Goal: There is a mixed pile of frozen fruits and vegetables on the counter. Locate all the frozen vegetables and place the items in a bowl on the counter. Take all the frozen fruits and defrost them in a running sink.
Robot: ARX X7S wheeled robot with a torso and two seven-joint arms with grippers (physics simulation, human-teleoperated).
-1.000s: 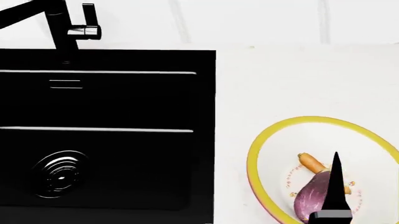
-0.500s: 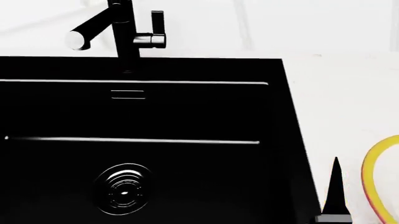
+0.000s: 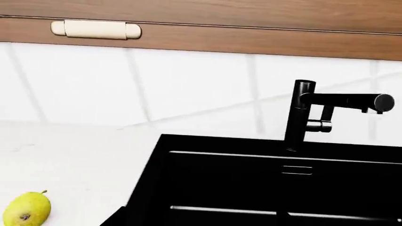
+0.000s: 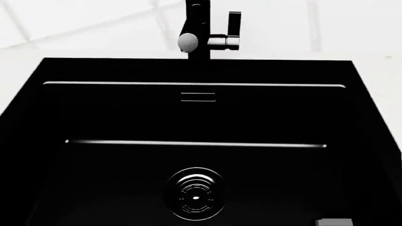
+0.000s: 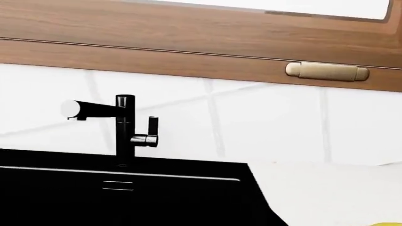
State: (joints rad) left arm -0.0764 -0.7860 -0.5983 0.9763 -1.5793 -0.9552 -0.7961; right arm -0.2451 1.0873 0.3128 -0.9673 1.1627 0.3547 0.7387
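On counter (image 3: 69, 160) beside sink (image 3: 251, 188): yellow pear (image 3: 26, 210).

Of the robot's body, only a small grey sliver of the right tool (image 4: 336, 222) showed, cut off by the bottom edge of the head view toward its right side. Too little of it was visible to tell how its jaws stood. Both wrists were held about level and faced forward, the right arm low and close to the torso. The left tool was out of sight.
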